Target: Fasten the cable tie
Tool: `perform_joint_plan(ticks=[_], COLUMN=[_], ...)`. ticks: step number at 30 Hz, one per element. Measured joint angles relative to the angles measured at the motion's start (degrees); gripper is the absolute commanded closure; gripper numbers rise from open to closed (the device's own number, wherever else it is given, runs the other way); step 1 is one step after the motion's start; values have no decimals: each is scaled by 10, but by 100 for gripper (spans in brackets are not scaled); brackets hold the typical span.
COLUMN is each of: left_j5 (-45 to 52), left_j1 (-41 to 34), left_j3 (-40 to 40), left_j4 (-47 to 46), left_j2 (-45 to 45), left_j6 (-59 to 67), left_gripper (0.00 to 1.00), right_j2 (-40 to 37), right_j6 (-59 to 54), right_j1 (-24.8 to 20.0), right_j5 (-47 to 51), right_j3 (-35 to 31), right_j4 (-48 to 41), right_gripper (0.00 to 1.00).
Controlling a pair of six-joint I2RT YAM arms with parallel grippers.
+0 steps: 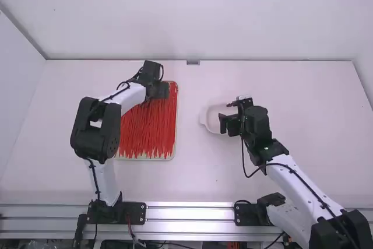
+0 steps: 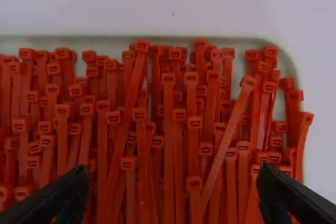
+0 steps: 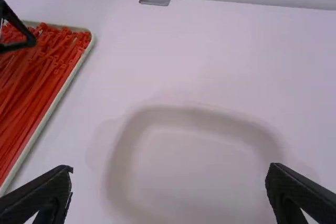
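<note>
Left pincer (image 2: 170, 169): fingers spread wide, nothing between them. It hangs over the far end of the tray (image 2: 105, 39), with the heads of the cable ties (image 2: 168, 119) directly beneath and ahead of it. The ties lie packed side by side in one heap, heads toward the far rim, which I judge handy for pinching one by its head end. None is singled out yet (a couple lie slanted across the rest and look like the easiest picks). Left arm: elbow raised high, forearm reaching forward, wrist tipped down at the heap.

Right pincer (image 3: 169, 169): also spread and empty, hovering over a white dish (image 3: 194, 150) below its fingers, the tray well off to one side. Presumably the dish awaits the fastened tie. Right arm: stretched forward and well above the table, wrist pitched downward.
</note>
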Motion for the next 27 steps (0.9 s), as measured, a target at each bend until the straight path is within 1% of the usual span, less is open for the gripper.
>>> perform_joint_plan(ticks=[5,8,14,20,27], left_j5=[0,0,0,0,16], left_j1=[0,0,0,0,0], left_j3=[-5,-25,-57,-67,-74], left_j4=[21,47,67,89,109], left_j2=[0,0,0,0,0], left_j6=[-3,-10,-19,-24,-27], left_gripper=[34,44,51,68,72], right_j2=[0,0,0,0,0], right_j6=[0,0,0,0,1], right_j1=[-2,-7,-6,-5,-6], right_j5=[-1,0,0,0,-2], right_j3=[0,0,0,0,0], right_j4=[-4,-5,-5,-3,-4], right_gripper=[2,2,2,2,2])
